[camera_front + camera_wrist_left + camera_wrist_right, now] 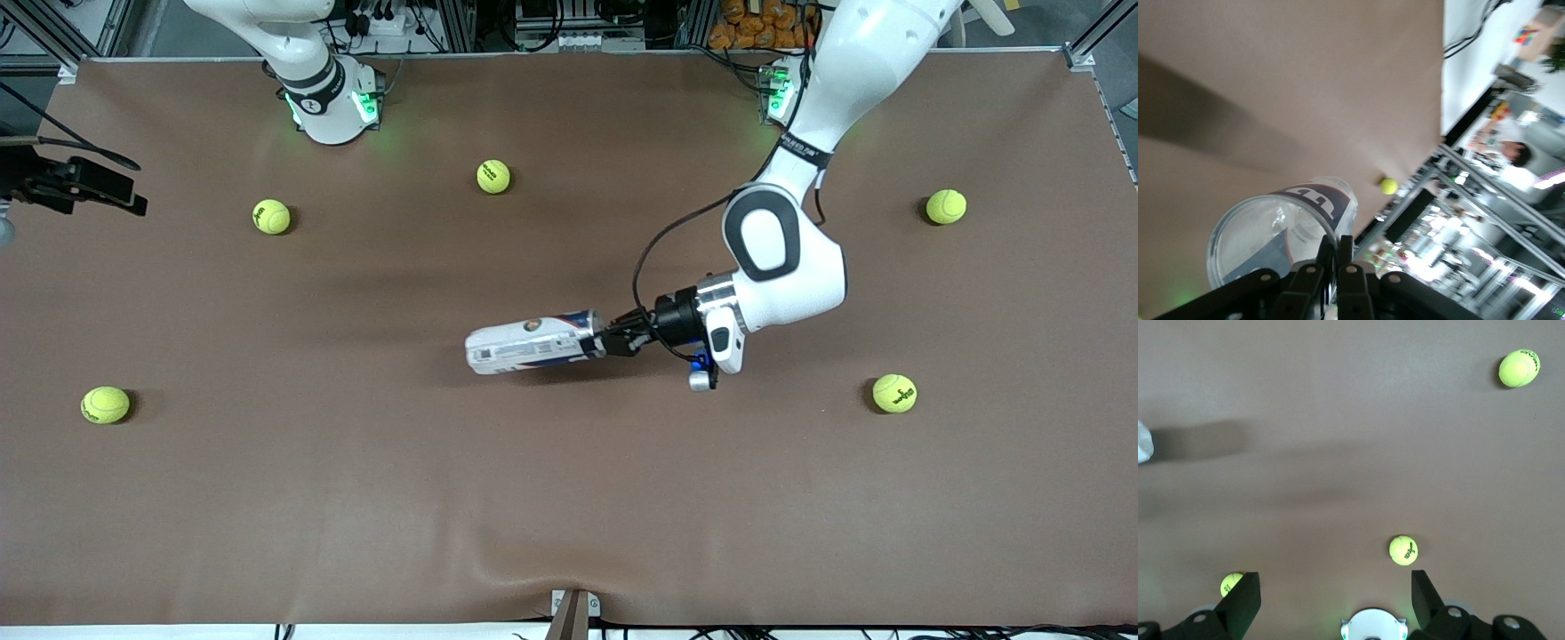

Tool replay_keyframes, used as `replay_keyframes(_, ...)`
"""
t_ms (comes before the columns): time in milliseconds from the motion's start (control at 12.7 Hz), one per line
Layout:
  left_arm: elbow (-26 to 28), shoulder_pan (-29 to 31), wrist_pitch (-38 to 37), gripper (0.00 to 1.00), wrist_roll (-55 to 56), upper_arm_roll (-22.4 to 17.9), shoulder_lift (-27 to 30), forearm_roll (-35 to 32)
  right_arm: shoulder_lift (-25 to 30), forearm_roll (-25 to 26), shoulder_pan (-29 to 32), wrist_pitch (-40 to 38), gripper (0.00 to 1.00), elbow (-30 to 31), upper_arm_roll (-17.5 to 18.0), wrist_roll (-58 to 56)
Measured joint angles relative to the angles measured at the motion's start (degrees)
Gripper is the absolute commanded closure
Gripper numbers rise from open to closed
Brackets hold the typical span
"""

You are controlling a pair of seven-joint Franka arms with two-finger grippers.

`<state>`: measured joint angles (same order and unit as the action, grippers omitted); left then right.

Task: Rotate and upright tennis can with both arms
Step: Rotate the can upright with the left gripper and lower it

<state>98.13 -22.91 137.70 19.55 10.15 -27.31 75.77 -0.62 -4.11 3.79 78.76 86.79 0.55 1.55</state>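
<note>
left gripper (pixel 608 340) pinches the tennis can (pixel 532 344) rim, apparently lifted; right gripper (pixel 1335 599) waits agape

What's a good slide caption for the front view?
Left gripper grips the tennis can by its rim, held horizontal above the table.

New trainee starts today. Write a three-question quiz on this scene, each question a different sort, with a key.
1. True or false: the left gripper is shut on the rim of the tennis can.
2. The can is: A upright, B on its side, C out of view.
3. How many tennis balls show on the table in the front view?
Key: 1 true. 2 B. 3 five; the right gripper is open, high over the table.
</note>
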Motion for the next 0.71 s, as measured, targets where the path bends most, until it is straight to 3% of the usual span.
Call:
replay_keyframes(393, -8.5, -6.0, -0.6, 1.00, 35.7, 0.3, 0.3, -36.5, 0.2, 0.1, 0.0, 0.8, 0.00, 0.2, 0.2, 0.0)
replay_keyframes(708, -13.7, -12.6, -10.8, 1.00, 46.2, 0.3, -0.4, -61.1, 0.8, 1.2, -0.2, 1.2, 0.00, 0.2, 0.6, 0.0)
